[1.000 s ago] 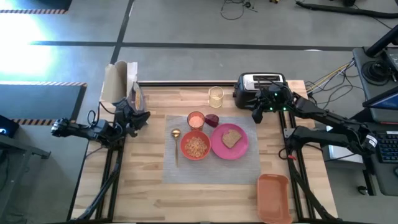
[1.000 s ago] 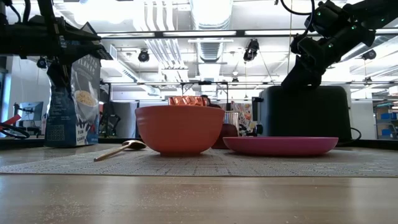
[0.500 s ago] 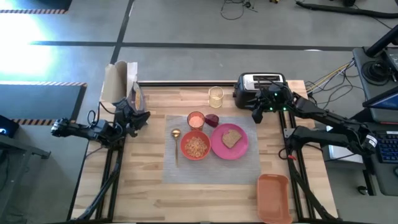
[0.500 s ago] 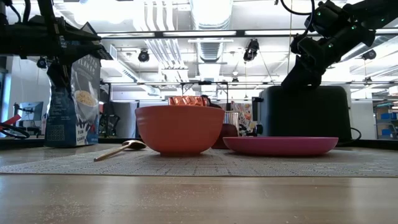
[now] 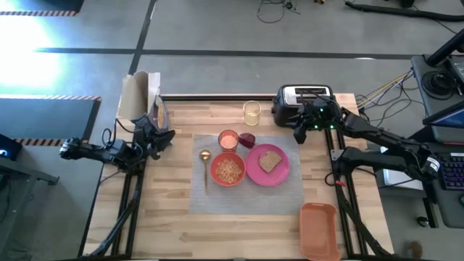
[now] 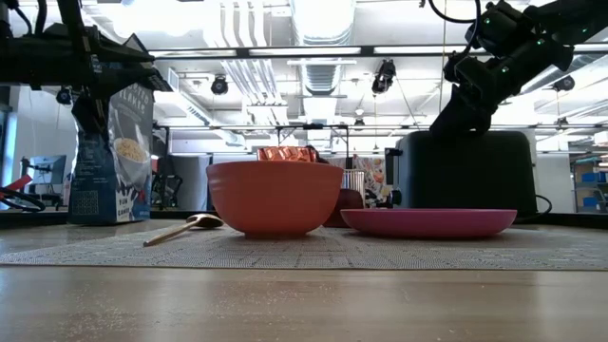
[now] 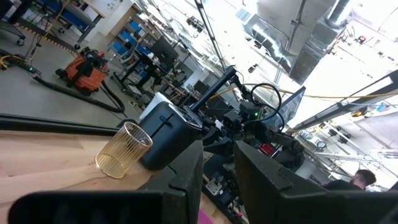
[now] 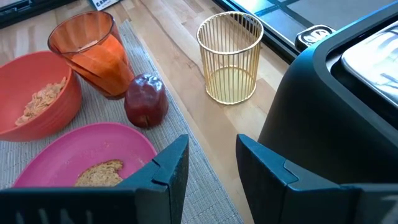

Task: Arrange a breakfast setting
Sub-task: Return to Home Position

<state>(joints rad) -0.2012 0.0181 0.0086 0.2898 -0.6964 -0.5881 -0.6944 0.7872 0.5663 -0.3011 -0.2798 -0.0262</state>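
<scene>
On the grey placemat lie the pink plate with the toast slice on it, the orange-red bowl holding cereal, the orange cup, the dark red fruit and the gold spoon. In the right wrist view the fruit stands between the cup and the plate. My left gripper is partly open and empty above the table's left edge. My right gripper is partly open and empty beside the toaster, above the mat's far right corner.
A black-and-silver toaster and a gold wire cup stand at the far edge. A cereal box stands at the far left. An orange tray lies at the near right.
</scene>
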